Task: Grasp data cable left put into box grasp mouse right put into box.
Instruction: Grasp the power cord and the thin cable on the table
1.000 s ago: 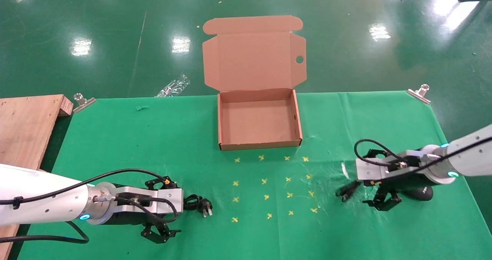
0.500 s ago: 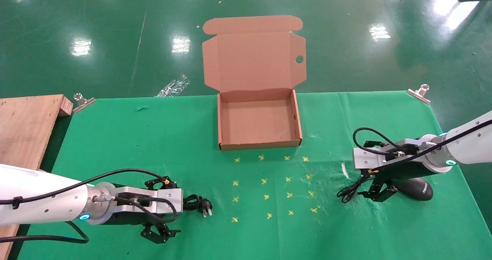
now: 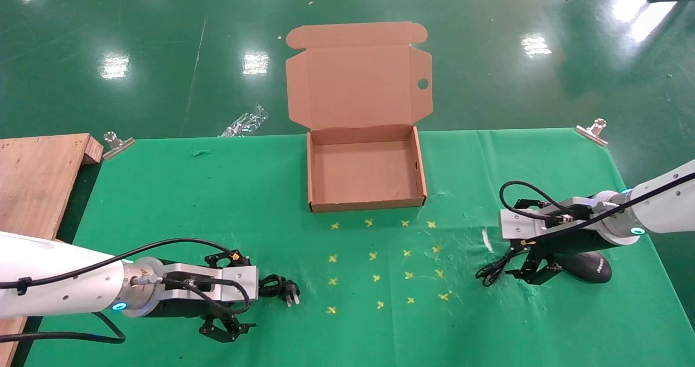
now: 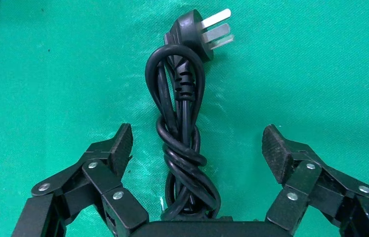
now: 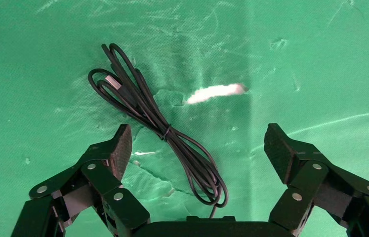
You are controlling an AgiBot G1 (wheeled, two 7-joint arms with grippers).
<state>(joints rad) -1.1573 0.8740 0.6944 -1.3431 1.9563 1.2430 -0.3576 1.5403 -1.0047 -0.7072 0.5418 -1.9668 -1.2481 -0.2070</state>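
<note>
Over the last second our right gripper (image 3: 529, 272) has been shifting only slightly, at about the same height, and it is now sitting nearly as it was half a second ago, so we are judging that it is settling rather than travelling. Its jaws are standing wide apart with nothing between the pads but the mouse's thin cord (image 5: 162, 131), which is lying bunched on the green cloth. The mouse (image 3: 589, 266) itself is resting just behind that gripper, near the right edge, partly hidden under the wrist; its long axis is running roughly along the front edge, with the cord trailing off toward the table's middle. We are reading this as a lining-up for the mouse by its cord.

Our left gripper (image 3: 225, 323) is hovering near the front left corner, unchanged from the earlier frames, jaws spread on either side of the data cable (image 4: 182, 143) without touching it. That bundle is lying lengthwise between the pads, its pronged plug (image 4: 204, 29) pointing away from the wrist toward the table's middle, so closing across its narrow width looks feasible.

Neither item is lifted yet, and the box (image 3: 366, 204) is standing open and empty at the middle of the far edge.
</note>
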